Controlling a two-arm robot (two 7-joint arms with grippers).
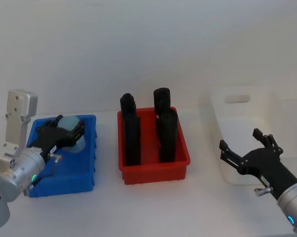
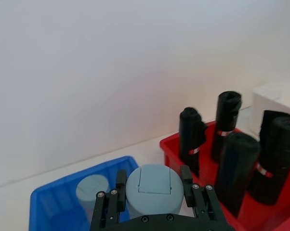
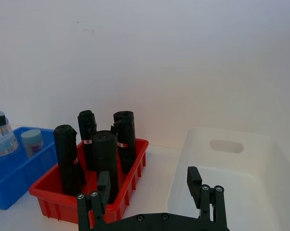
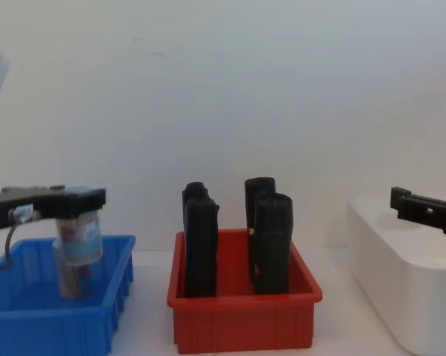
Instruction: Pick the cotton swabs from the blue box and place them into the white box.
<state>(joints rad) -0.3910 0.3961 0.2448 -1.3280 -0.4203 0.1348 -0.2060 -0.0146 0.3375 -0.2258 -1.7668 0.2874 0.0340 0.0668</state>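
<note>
- Head view: the left tool [image 1: 59,133] is seen over the blue box [image 1: 89,165], clamped on a tub of cotton swabs [image 1: 69,121]. The right tool [image 1: 239,139] is held with its fingers apart at the near wall of the white box [image 1: 227,123], well apart from the tub. A red bin [image 1: 153,173] stands between the two boxes on the worktop [image 1: 198,207]. Much of the blue box's inside is covered by the left tool.
- Left wrist view: the tub is gripped at its sides between the two fingers. A second tub [image 2: 92,190] is seen just beside it, inside the blue box. The held tub's body below the lid is cut off.
- Right wrist view: the visible part of the white box's inside looks bare. The task is therefore judged barely begun: one tub is grasped, none is delivered, and at least two are left to be moved. The near floor of the white box is hidden behind the right tool.
- Chest view: the held tub is seen upright under the left tool, about level with the blue box's rim. Whether its base is clear of the box cannot be told. The right tool is cut off at the edge, above the white box.
</note>
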